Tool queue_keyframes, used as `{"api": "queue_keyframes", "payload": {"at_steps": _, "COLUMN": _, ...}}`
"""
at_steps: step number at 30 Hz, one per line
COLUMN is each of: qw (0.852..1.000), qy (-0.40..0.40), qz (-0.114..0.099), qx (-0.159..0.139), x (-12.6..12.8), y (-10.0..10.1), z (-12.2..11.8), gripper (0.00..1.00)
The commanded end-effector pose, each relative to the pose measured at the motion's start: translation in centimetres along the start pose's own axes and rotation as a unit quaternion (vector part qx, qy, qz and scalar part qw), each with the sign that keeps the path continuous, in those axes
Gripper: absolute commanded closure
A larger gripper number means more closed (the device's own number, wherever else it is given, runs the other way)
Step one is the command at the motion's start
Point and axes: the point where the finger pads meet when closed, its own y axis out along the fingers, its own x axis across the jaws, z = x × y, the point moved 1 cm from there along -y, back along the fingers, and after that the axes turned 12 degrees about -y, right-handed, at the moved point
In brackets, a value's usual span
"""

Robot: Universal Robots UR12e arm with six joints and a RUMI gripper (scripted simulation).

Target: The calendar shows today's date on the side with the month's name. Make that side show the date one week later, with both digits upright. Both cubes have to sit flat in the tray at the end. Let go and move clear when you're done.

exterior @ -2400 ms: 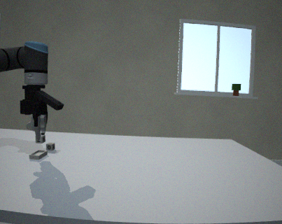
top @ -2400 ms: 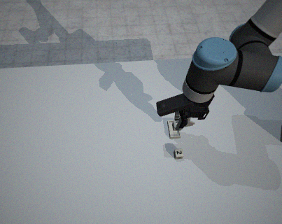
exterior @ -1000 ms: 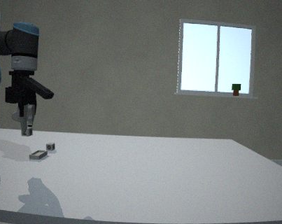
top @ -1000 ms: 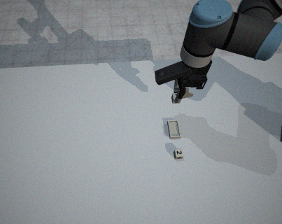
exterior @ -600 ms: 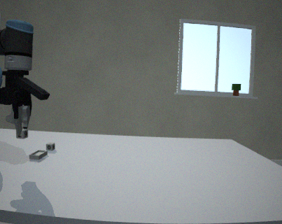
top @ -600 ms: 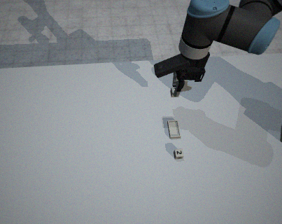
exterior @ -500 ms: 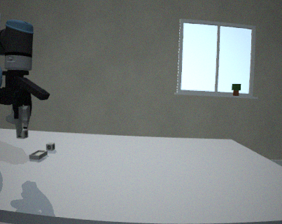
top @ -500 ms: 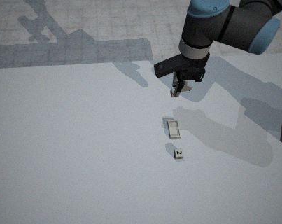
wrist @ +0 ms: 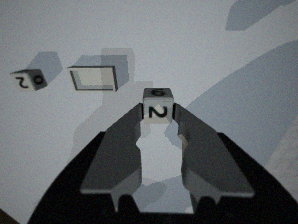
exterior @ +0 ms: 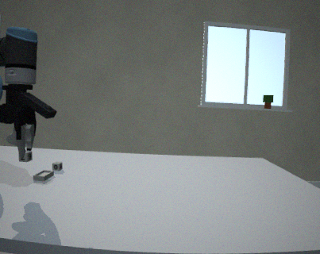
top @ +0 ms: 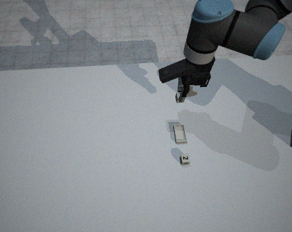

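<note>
My gripper (top: 180, 96) (exterior: 25, 155) (wrist: 157, 104) is shut on a small white cube (wrist: 158, 109), beyond the tray in the top view. In the wrist view the held cube shows a 2 lying on its side on the face towards the camera, and a round digit, 6 or 9, on the darker face above it. The cube appears raised above the table. The small shallow tray (top: 180, 142) (exterior: 38, 179) (wrist: 93, 90) is empty. The other cube (top: 185, 159) (exterior: 57, 166) (wrist: 29, 80) rests on the table outside it, with a sideways 2 on top and what looks like a 0 on a side.
The white table (top: 82, 163) (exterior: 181, 198) carries the tray, with the loose cube a short way from one of its short ends. The arm's shadows fall across the table. The table's edge runs behind the gripper in the top view.
</note>
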Motion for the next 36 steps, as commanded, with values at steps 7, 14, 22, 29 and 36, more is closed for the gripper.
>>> {"api": "queue_keyframes", "payload": {"at_steps": 7, "qw": 1.0, "qy": 0.0, "qz": 0.001, "qx": -0.001, "x": -0.1, "y": 5.8, "z": -0.2, "gripper": 0.9}}
{"api": "queue_keyframes", "payload": {"at_steps": 14, "qw": 1.0, "qy": 0.0, "qz": 0.001, "qx": -0.001, "x": -0.1, "y": 7.5, "z": -0.2, "gripper": 0.9}}
{"api": "queue_keyframes", "payload": {"at_steps": 22, "qw": 1.0, "qy": 0.0, "qz": 0.001, "qx": -0.001, "x": -0.1, "y": 8.4, "z": -0.1, "gripper": 0.9}}
{"api": "queue_keyframes", "payload": {"at_steps": 29, "qw": 1.0, "qy": 0.0, "qz": 0.0, "qx": 0.0, "x": 0.0, "y": 8.3, "z": 0.0, "gripper": 0.9}}
{"api": "queue_keyframes", "payload": {"at_steps": 36, "qw": 1.0, "qy": 0.0, "qz": 0.0, "qx": 0.0, "x": 0.0, "y": 8.3, "z": 0.0, "gripper": 0.9}}
